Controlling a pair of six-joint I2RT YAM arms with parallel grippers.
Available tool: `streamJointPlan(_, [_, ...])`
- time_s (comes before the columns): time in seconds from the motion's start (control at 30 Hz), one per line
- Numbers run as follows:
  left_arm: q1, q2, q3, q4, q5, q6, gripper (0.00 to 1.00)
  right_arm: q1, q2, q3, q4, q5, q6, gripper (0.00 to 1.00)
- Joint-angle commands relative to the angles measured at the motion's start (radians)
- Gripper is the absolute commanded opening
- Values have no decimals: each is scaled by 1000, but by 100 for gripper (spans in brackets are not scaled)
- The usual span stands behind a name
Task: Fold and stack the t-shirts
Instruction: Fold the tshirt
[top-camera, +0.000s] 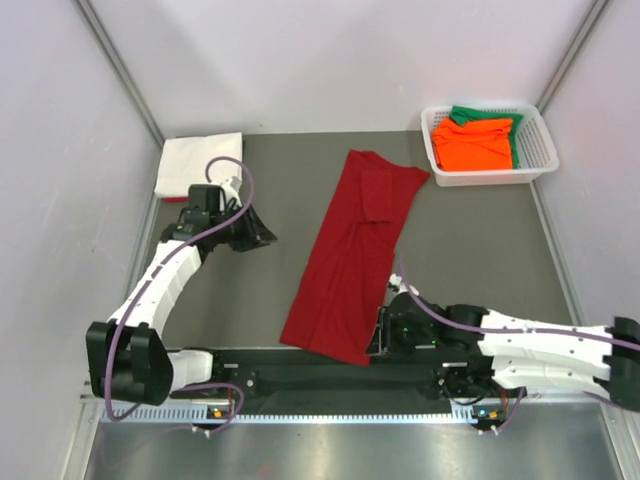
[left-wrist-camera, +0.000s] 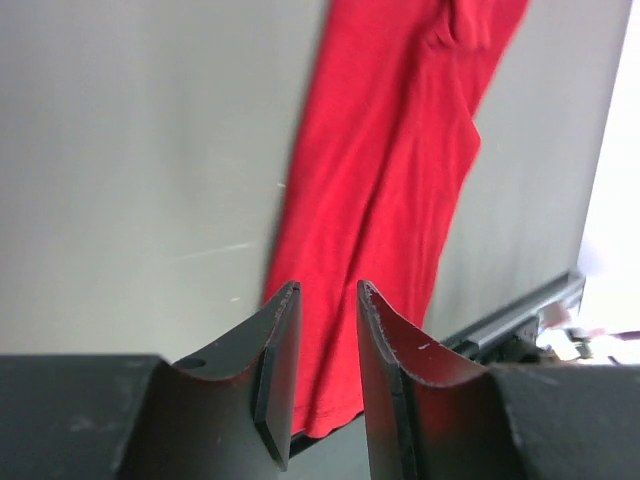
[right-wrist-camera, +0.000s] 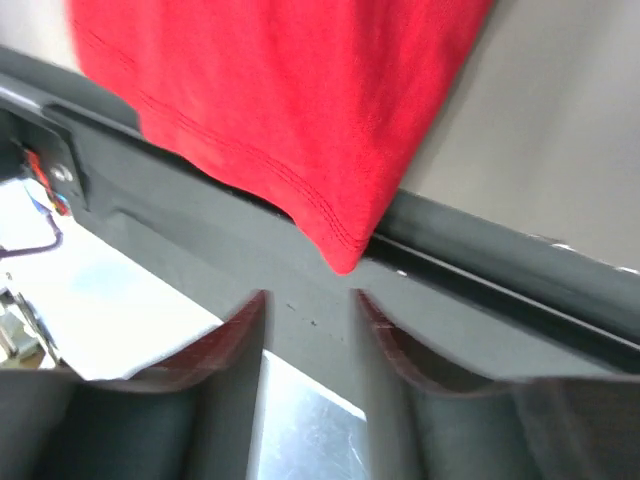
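You've got the white t-shirt folded far left; dark red t-shirt only a lengthwise strip, orange t-shirt and green t-shirt waiting in the basket; left gripper, right gripper parted, empty

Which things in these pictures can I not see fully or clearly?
- Green shirt, top view: mostly hidden under the orange shirt in the basket.
- Red shirt, left wrist view: far end cut off by the top edge, cloth blurred.
- Red shirt, right wrist view: only the hemmed end shows; the top edge cuts off the rest.
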Motion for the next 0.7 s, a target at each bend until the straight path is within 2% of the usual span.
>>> streamJointPlan(0.0, [-63,23,-17,137,11,-58,34,-79,-110,78,-139,114,-112,44])
streamJointPlan(0.03, [-74,29,-17,147,-3,-65,34,-128,-115,89,-155,122,-178,49])
streamJointPlan(0.07, [-82,34,-22,164,-9,-75,34,-248,-112,99,-173,119,-215,54])
streamJointPlan(0.1, [-101,41,-25,173,-13,-94,34,-312,-92,125,-173,120,-247,61])
streamJointPlan(0.17, [-121,46,-34,193,-26,-111,34,-492,-57,155,-125,111,-348,65])
streamJointPlan(0.27, [-169,67,-31,227,-58,-131,34,-672,117,243,-30,119,-450,73])
streamJointPlan(0.37, [-192,89,-19,229,-74,-136,33,-775,268,378,35,154,-496,76])
streamJointPlan(0.4, [-203,96,-19,232,-83,-138,33,-785,373,456,76,174,-505,77])
streamJointPlan(0.47, [-212,98,-28,236,-88,-139,33,-806,479,546,98,221,-536,78])
streamJointPlan(0.5, [-215,97,-35,239,-91,-144,33,-808,568,629,107,235,-543,77])
streamJointPlan(0.57, [-218,87,-55,253,-92,-150,33,-815,676,696,144,295,-542,74])
streamJointPlan(0.67, [-220,74,-84,275,-86,-171,33,-825,759,799,175,359,-514,63])
